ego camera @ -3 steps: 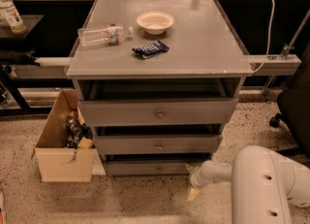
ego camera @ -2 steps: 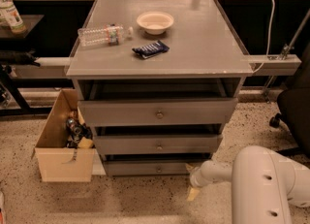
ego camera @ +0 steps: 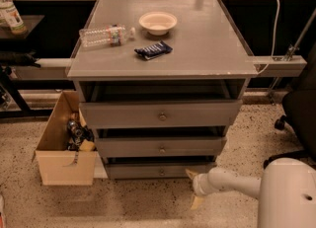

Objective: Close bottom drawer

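Low by the floor, at the front-right of the grey cabinet [ego camera: 207,44], we see the gripper [ego camera: 193,188] on its white arm [ego camera: 232,182], which comes in from the lower right. Jaws released: two yellowish fingertips [ego camera: 189,173] stand spread apart, one up, one down, w/ nothing btwn them. The upper tip is right at the bottom drawer [ego camera: 143,171], toward the right part of its front; we can't tell if it touches.

The bottom drawer is lowest of three, its small round knob [ego camera: 161,171] at centre and a dark gap above it. Its front sits further back than the middle drawer [ego camera: 128,146], which sits back from the top drawer [ego camera: 118,114].

On the cabinet top: a bowl [ego camera: 158,22], a clear bottle [ego camera: 106,35] lying on its side, and a dark packet [ego camera: 153,50]. Left of the cabinet on the floor is an open cardboard box [ego camera: 64,168] w/ odds and ends inside.
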You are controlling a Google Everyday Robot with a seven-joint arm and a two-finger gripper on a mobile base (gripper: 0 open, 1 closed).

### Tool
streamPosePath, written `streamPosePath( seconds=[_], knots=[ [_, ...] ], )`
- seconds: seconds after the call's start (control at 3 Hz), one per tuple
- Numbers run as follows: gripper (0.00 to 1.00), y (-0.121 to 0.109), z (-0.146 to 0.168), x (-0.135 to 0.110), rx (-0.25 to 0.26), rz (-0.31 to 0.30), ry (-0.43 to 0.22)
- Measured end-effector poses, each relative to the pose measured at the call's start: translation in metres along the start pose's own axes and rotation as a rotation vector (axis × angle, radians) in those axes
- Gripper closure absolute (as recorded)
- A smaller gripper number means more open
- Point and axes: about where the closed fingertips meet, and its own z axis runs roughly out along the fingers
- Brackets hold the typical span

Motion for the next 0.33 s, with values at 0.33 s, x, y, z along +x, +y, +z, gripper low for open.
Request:
streamPosePath(
  seconds=[0.33],
  knots=[
    [0.00,-0.0012,0.0034,0.0033,-0.002,0.010,0.007]
  ],
)
